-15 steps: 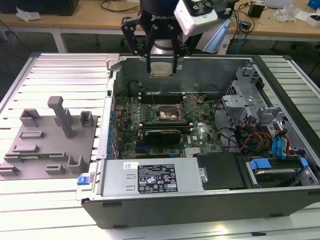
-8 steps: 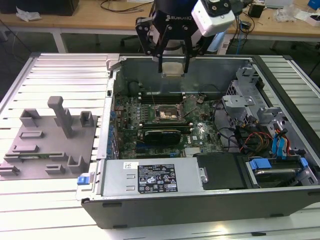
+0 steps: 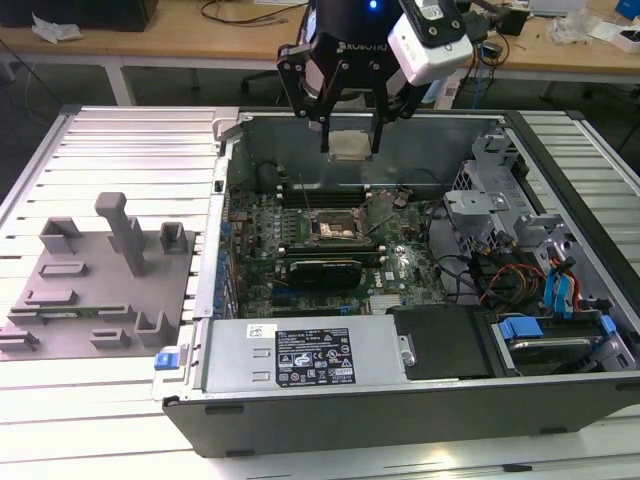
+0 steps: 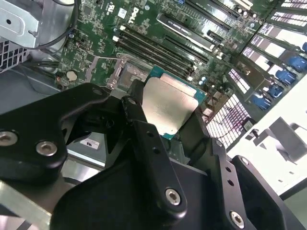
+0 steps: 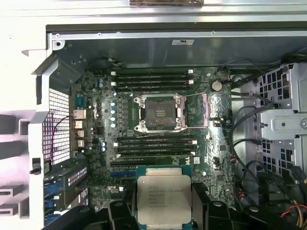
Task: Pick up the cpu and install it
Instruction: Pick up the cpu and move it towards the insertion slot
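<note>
We see the pincer (image 3: 350,142) closed on the cpu (image 5: 164,197), its black fingers (image 4: 144,139) pressing two opposite edges. The chip lies level between them, its silvery top turned up toward the wrist. In the exterior view the cpu hangs in the air over the far part of the open case (image 3: 400,415), well above the motherboard (image 3: 400,265) and touching nothing but the pincer. The socket (image 5: 159,112) sits on the board, a dark square inside a metal frame. In the first wrist view a bank of memory slots (image 5: 156,143) lies between the socket and the held chip. On the exterior view's left, a grey fixture tray (image 3: 100,290) rests on the bench (image 3: 120,420) beside the case, well apart from the pincer.
</note>
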Robot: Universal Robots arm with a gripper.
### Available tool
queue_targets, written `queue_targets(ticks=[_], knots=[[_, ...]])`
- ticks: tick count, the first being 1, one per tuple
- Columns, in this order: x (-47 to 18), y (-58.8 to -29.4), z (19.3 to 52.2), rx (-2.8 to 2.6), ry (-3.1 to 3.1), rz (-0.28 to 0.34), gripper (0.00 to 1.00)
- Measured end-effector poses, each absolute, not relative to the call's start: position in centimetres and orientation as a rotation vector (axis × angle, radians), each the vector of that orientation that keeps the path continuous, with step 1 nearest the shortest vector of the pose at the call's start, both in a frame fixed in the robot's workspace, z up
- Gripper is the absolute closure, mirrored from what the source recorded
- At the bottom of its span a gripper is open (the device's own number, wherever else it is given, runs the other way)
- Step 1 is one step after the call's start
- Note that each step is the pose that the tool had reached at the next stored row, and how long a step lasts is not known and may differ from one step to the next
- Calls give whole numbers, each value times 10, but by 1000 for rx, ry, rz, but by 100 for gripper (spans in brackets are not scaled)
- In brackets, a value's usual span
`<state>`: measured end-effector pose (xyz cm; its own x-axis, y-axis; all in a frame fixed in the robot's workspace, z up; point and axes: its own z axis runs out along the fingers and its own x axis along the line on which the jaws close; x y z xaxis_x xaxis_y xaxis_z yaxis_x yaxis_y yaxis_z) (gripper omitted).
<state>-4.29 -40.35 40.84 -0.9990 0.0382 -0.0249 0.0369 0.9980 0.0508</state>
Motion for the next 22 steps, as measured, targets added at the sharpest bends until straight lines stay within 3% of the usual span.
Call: queue_targets(ticks=[22], knots=[[-29,-403,387,59,3115,88,45]])
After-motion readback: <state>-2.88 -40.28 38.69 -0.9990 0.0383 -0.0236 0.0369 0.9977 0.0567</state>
